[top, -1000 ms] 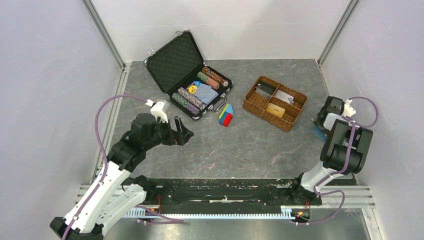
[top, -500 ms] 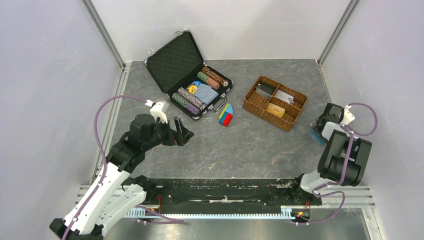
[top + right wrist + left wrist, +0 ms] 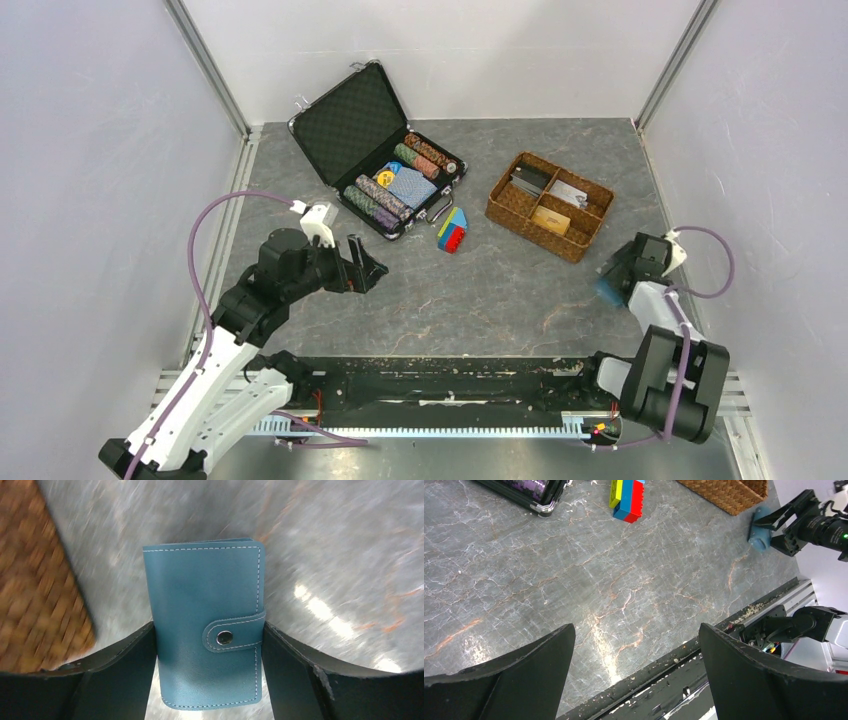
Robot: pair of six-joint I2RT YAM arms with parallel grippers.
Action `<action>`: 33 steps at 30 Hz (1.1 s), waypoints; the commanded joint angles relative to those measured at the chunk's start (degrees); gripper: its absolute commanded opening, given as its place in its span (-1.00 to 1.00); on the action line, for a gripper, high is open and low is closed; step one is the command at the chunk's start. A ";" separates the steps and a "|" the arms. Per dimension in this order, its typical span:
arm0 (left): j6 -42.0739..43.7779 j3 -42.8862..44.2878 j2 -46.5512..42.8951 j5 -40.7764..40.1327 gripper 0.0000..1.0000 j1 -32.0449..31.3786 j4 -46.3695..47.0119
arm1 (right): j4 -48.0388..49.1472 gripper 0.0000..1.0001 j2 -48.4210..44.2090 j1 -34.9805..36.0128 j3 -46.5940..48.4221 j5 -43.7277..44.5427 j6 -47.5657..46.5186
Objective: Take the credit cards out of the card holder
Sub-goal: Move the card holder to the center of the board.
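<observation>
The card holder (image 3: pixel 205 605) is a blue wallet, closed by its snap strap. My right gripper (image 3: pixel 207 630) is shut on its two side edges and holds it over the table. In the top view the gripper (image 3: pixel 618 278) and the wallet (image 3: pixel 607 291) are at the right, just near of the wicker tray. The wallet also shows in the left wrist view (image 3: pixel 760 532). No credit cards show at the wallet; its inside is hidden. My left gripper (image 3: pixel 366 262) is open and empty above the table's left middle, jaws wide apart in its own view (image 3: pixel 635 630).
A brown wicker tray (image 3: pixel 503 208) at the back right holds flat items, one orange-yellow (image 3: pixel 551 220), one greyish-white (image 3: pixel 570 193). An open black chip case (image 3: pixel 350 120) stands at the back. A stack of coloured bricks (image 3: pixel 453 230) lies beside it.
My right arm has swung toward the near edge and a little left, carrying the blue wallet away from the right wall. The left arm has not moved.
</observation>
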 commanded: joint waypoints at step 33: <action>0.16 -0.25 -4.39 -1.12 1.00 0.28 1.18 | -16.05 0.61 21.65 86.04 22.88 13.36 16.35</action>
